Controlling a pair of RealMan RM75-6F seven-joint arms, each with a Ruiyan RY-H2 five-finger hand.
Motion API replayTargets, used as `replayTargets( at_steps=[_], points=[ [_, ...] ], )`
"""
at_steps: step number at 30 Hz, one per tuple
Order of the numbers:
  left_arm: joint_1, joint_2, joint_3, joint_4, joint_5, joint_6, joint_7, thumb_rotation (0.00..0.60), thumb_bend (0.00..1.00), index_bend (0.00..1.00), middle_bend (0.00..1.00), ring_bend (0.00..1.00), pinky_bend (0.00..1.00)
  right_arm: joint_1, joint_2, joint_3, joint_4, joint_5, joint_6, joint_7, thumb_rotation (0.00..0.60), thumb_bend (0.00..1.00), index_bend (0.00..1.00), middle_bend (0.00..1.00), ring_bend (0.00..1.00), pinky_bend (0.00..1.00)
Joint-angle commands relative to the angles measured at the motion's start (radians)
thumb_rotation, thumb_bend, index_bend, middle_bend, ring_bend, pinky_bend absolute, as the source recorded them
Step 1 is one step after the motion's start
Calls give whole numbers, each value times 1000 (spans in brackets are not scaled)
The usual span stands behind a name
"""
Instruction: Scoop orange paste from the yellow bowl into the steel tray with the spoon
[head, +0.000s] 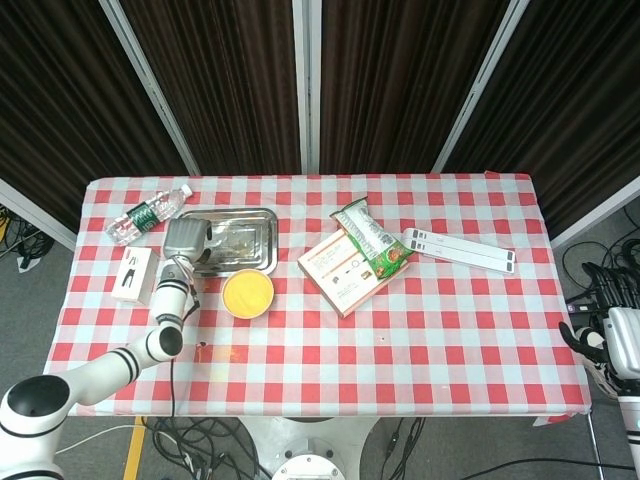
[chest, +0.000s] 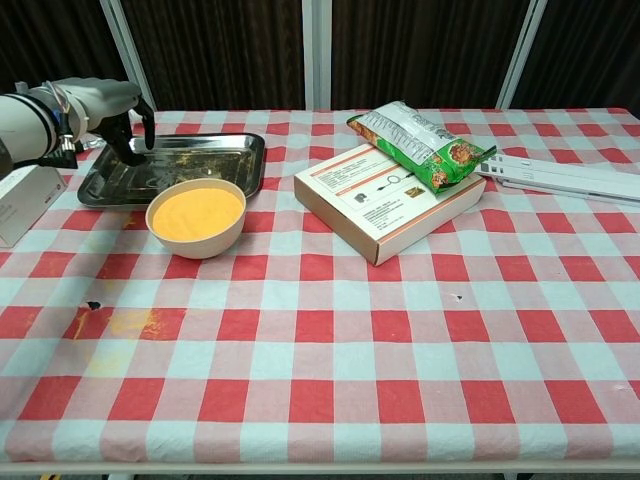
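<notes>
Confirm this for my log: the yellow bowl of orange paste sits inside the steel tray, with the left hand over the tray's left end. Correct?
Not quite. The yellow bowl sits on the tablecloth just in front of the steel tray, not inside it; the chest view shows this. The left hand is over the tray's left end, as you say.

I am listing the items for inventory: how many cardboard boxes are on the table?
2: a white box at the left edge near the steel tray, and an orange-white box in the middle under the green packet.
</notes>
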Motion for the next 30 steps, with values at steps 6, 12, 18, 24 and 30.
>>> replayTargets(
  at_steps=[6,12,18,24,30],
  points=[
    [38,77,-13,-102,-1,38,-79,600,358,351,981,953,958,1,4,1,-7,1,0,-7,600,233,11,68,0,62],
    [180,290,19,-406,121,211,-167,600,343,350,867,802,868,0,20,-1,-19,7,-9,-21,600,233,11,68,0,62],
    [359,465,123,-627,291,422,-227,600,236,344,603,456,559,-3,26,-3,-25,9,-10,-25,600,233,11,67,0,62],
    [520,546,249,-656,477,563,-357,600,210,327,423,302,354,-4,18,-9,-17,-6,-5,-22,600,233,11,49,0,65],
    [646,560,332,-665,581,700,-380,600,210,322,414,300,315,-3,0,-25,-16,-41,5,-23,600,233,11,40,0,61]
  ],
)
